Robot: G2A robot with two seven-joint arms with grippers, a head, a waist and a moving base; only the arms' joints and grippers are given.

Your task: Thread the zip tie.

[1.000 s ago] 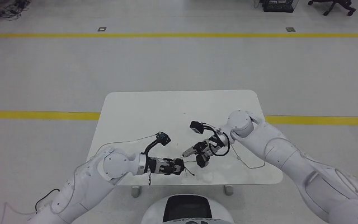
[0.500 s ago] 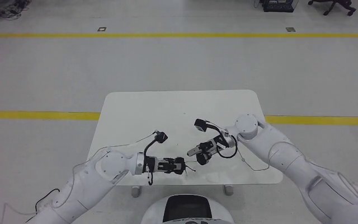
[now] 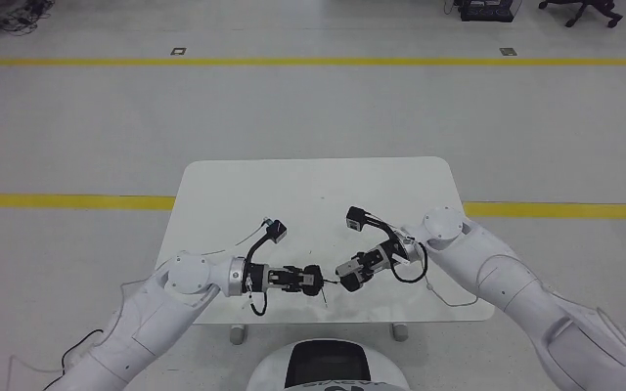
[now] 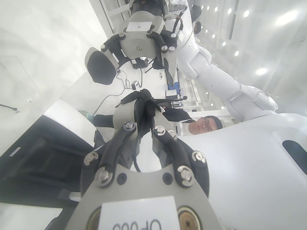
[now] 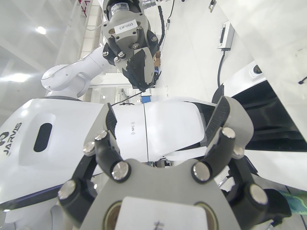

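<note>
The zip tie (image 4: 144, 111) is a thin black strap, bunched between my left gripper's shut fingers. In the top view my left gripper (image 3: 311, 280) hovers over the table's front middle, with the zip tie's free end (image 3: 326, 287) sticking out toward my right gripper (image 3: 347, 271). The right gripper stands a short gap away, facing the left one, open and with nothing between its fingers (image 5: 111, 120). From the right wrist, the left gripper (image 5: 140, 77) shows farther off, and the zip tie's tail (image 5: 129, 97) hangs from it as a thin line.
Both grippers are above the white table (image 3: 293, 186), close to its front edge (image 3: 430, 319). A thin loose cable (image 3: 442, 290) trails from the right arm over the table's front right. The back half of the table is bare.
The left gripper has risen a little and levelled out toward the right one. The right gripper has drifted slightly right, and its arm has swung outward.
</note>
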